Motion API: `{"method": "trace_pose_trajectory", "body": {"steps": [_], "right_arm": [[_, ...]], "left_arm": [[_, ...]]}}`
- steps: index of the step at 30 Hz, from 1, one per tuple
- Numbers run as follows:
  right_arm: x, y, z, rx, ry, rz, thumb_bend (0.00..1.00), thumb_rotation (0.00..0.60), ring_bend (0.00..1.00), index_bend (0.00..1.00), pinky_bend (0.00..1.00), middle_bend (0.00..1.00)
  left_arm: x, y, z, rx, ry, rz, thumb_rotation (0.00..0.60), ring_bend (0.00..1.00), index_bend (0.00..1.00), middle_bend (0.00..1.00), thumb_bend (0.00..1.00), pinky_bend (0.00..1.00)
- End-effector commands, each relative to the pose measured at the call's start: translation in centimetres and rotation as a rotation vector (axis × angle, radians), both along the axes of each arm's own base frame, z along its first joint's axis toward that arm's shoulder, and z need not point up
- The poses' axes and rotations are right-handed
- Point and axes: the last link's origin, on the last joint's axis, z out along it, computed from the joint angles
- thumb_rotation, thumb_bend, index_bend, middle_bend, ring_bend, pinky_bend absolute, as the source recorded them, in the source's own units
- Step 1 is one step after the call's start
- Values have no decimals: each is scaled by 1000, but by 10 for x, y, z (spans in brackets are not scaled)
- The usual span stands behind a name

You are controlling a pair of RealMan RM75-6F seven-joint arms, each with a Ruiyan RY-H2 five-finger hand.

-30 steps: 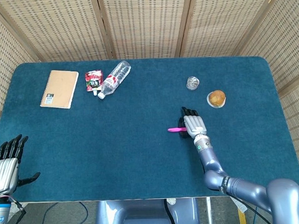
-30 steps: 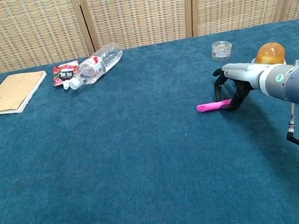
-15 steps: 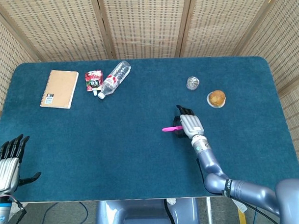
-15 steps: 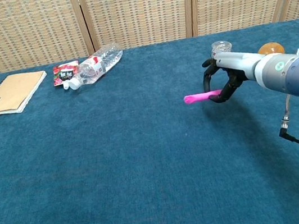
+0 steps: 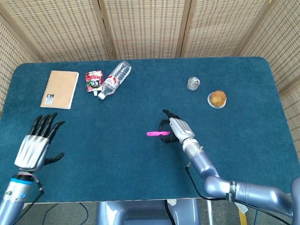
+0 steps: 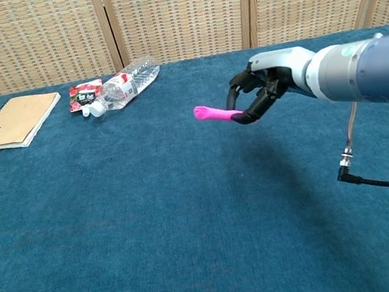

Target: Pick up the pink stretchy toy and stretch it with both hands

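Lifted since a second ago, the pink toy (image 6: 215,114) now hangs above the table (image 5: 142,162), pinched at one end in my right hand (image 5: 173,127), left of the muffin (image 5: 217,98). My left hand (image 5: 37,144), empty with fingers spread, has moved inward from the far left. Pickup done; stretching remains. One toy, two hands.
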Motion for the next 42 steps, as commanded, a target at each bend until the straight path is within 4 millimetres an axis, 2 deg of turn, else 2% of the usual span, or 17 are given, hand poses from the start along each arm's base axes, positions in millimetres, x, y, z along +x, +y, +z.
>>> {"method": "trace_pose_trajectory", "body": {"steps": [1, 7, 11, 16, 20, 27, 32, 42], "right_arm": [[18, -1, 6, 6, -26, -3, 576, 600, 0, 703, 0, 54], [39, -3, 5, 38, -73, -52, 577, 600, 0, 704, 0, 54], [46, -6, 3, 50, -82, -77, 576, 600, 0, 705, 0, 54], [51, -10, 2, 69, -110, -107, 576, 600, 0, 706, 0, 54], [51, -10, 0, 83, -103, -103, 576, 600, 0, 706, 0, 54], [49, -10, -5, 96, -103, -106, 576, 600, 0, 706, 0, 54], [48, -10, -8, 105, -106, -106, 576, 600, 0, 707, 0, 54], [49, -8, -11, 121, -124, -102, 576, 600, 0, 706, 0, 54]], "left_arm": [[27, 23, -15, -28, -1, -120, 600, 0, 282, 0, 3, 0], [66, 58, -51, -63, -10, -253, 600, 0, 389, 0, 46, 0], [88, 74, -73, -60, -14, -310, 600, 0, 406, 0, 48, 0], [104, 88, -93, -41, 2, -356, 600, 0, 418, 0, 55, 0], [116, 93, -113, -82, 0, -363, 600, 0, 435, 0, 111, 0], [131, 100, -134, -103, 23, -374, 600, 0, 463, 0, 178, 0], [136, 100, -140, -89, 31, -374, 600, 0, 517, 0, 233, 0], [140, 96, -153, -97, 43, -365, 600, 0, 546, 0, 245, 0]]}}
